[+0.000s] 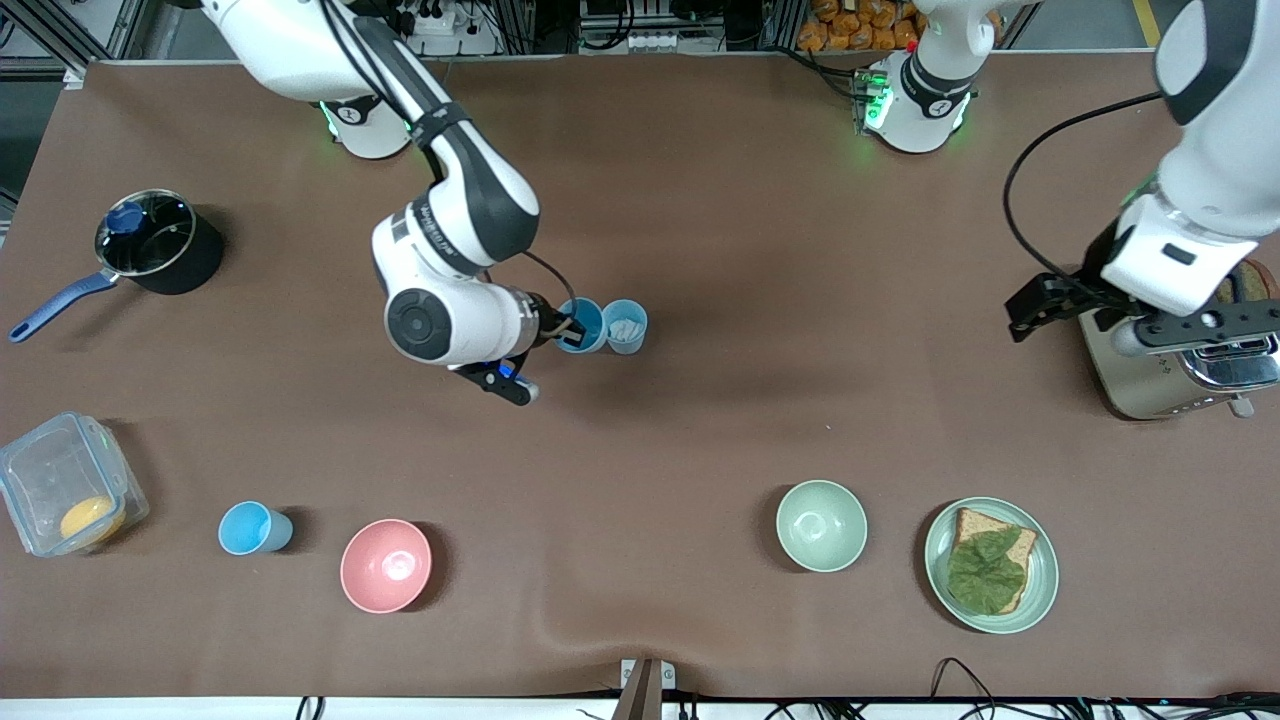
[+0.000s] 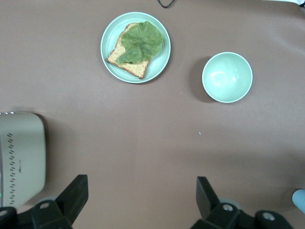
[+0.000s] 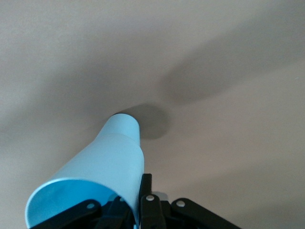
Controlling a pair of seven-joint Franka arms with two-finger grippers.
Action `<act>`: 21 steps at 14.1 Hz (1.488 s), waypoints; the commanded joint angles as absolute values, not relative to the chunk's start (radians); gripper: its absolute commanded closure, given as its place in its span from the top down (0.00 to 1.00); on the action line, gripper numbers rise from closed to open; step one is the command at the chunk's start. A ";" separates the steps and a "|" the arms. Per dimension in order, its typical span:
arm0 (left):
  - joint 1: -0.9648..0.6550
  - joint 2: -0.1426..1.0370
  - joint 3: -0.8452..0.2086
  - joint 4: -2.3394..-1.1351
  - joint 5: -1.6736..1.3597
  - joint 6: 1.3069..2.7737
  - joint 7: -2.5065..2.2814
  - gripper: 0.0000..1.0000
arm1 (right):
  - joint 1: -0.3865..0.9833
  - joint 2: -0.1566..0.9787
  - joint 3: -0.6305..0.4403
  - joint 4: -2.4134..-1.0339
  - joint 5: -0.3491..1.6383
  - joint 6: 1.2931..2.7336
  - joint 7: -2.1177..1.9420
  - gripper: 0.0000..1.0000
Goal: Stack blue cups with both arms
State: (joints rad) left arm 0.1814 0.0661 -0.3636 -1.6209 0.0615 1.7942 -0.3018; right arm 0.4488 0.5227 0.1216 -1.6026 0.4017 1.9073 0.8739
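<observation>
My right gripper (image 1: 562, 328) is shut on the rim wall of a blue cup (image 1: 582, 325), one finger inside and one outside. It holds the cup raised over the table's middle. The right wrist view shows this cup (image 3: 102, 167) in the gripper (image 3: 132, 195), its base well above the table. A paler blue cup (image 1: 626, 326) with a whitish inside stands right beside it, toward the left arm's end. A third blue cup (image 1: 255, 528) stands nearer the front camera, toward the right arm's end. My left gripper (image 1: 1045, 303) hangs open and empty (image 2: 141, 183) beside the toaster.
A toaster (image 1: 1170, 370) stands at the left arm's end. A green bowl (image 1: 822, 525) and a green plate (image 1: 940, 545) with bread and a leaf stand near the front. A pink bowl (image 1: 386, 565), a clear box (image 1: 65, 495) and a black saucepan (image 1: 160, 243) are at the right arm's end.
</observation>
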 commanded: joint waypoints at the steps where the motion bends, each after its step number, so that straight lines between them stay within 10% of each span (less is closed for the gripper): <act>1: 0.183 0.051 -0.374 -1.566 0.061 1.718 -0.290 1.00 | 0.485 0.508 0.110 -1.654 0.425 1.959 0.896 0.00; 21: 0.193 0.011 -0.345 -1.537 0.052 1.623 -0.209 1.00 | 0.548 0.511 0.109 -1.713 0.468 2.066 0.911 0.00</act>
